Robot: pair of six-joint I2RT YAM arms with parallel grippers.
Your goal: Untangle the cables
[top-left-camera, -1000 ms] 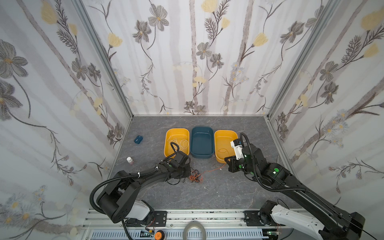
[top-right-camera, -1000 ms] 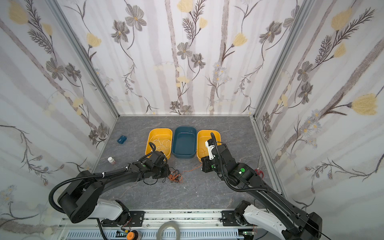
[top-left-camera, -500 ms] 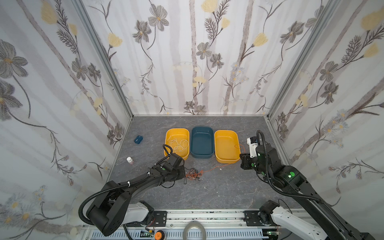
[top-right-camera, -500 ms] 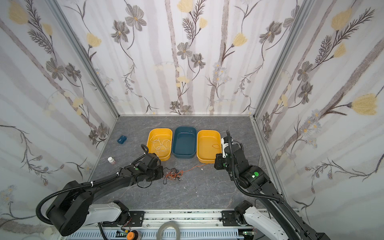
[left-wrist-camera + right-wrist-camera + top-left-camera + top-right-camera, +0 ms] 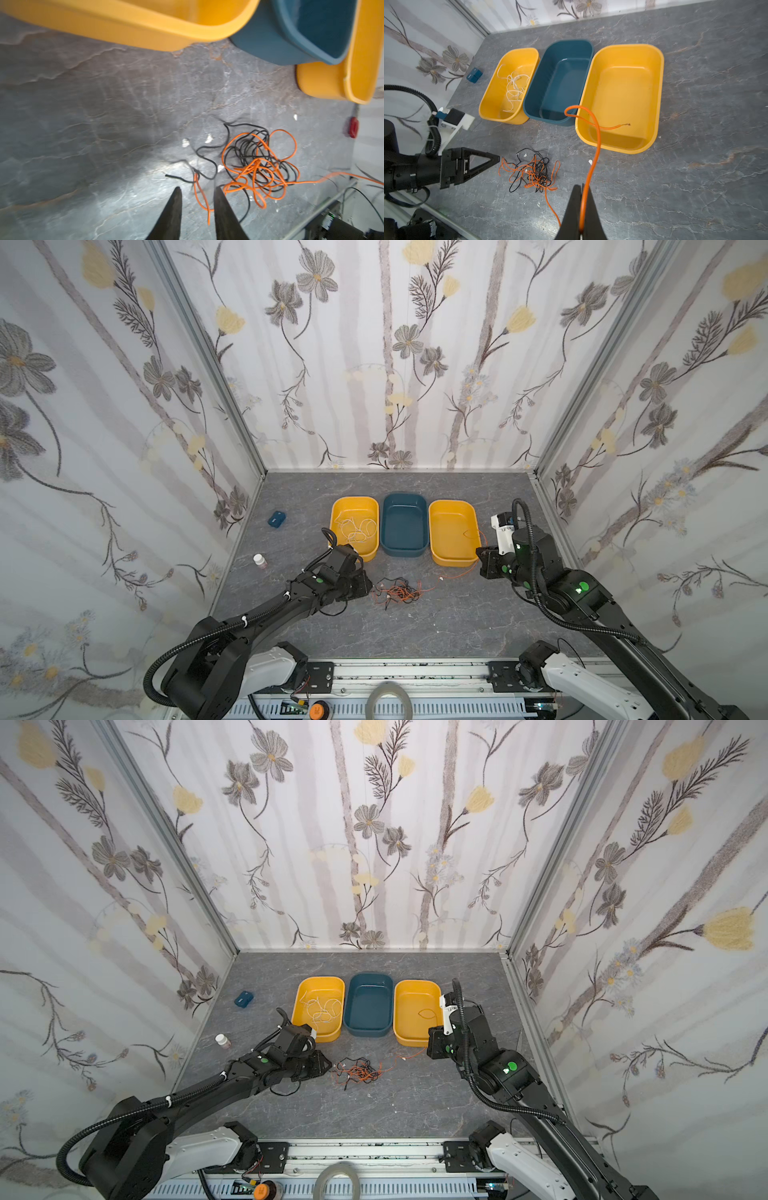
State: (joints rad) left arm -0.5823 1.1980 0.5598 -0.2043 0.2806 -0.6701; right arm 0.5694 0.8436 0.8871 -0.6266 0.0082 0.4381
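1. In both top views you see the tangled cables [image 5: 397, 591] [image 5: 357, 1071] lying on the table [image 5: 415, 626], between the left gripper [image 5: 365, 587] and the right gripper [image 5: 482, 558].
2. Left wrist: your left gripper's fingers stand narrowly apart, and an orange strand shows in the gap.
3. Right wrist: your right gripper pinches the orange cable [image 5: 593, 145], whose free end reaches over the yellow bin [image 5: 623, 87].

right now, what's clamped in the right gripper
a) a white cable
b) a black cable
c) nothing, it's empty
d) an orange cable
D: in the right wrist view the right gripper is shut on an orange cable, which runs up from between its fingertips.
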